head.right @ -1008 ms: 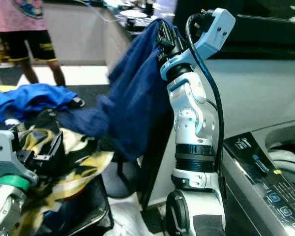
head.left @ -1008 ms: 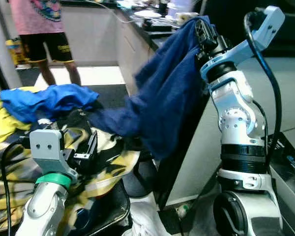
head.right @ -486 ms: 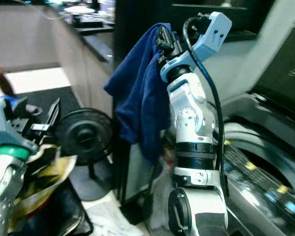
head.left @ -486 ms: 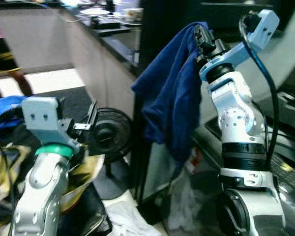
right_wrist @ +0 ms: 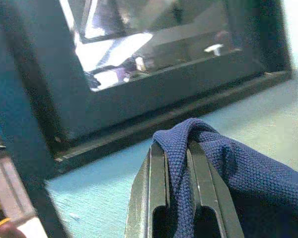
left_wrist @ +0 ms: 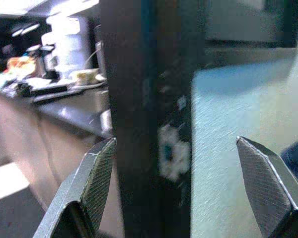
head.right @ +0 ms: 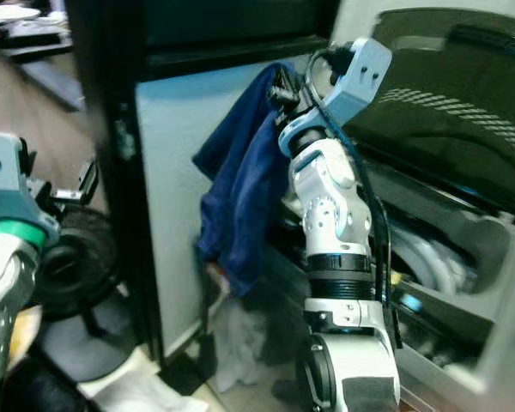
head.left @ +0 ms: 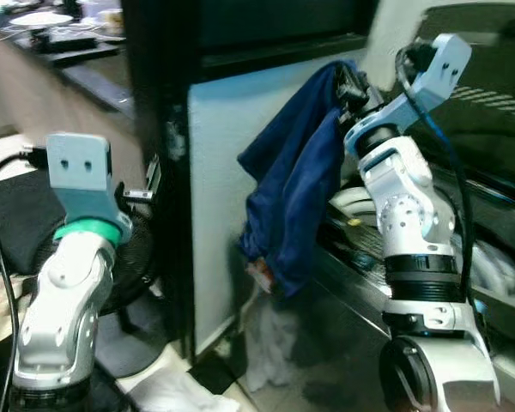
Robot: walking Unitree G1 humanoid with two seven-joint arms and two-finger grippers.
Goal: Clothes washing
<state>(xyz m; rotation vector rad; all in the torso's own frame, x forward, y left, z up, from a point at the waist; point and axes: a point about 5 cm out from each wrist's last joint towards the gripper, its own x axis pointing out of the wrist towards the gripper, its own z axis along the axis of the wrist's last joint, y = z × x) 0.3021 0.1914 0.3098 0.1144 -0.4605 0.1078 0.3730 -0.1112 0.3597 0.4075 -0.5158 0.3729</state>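
One dark blue garment [head.left: 292, 202] hangs from the right gripper [right_wrist: 179, 163], whose two black fingers are pressed together on a fold of the knit cloth, held high. Most of the cloth drapes down below the gripper, in front of a pale wall panel [head.left: 219, 223] and beside the open washing machine [head.right: 429, 257]. Off to the left, the left gripper [left_wrist: 176, 178] is raised with its fingers spread wide apart, holding nothing, facing a dark upright post [left_wrist: 139, 114].
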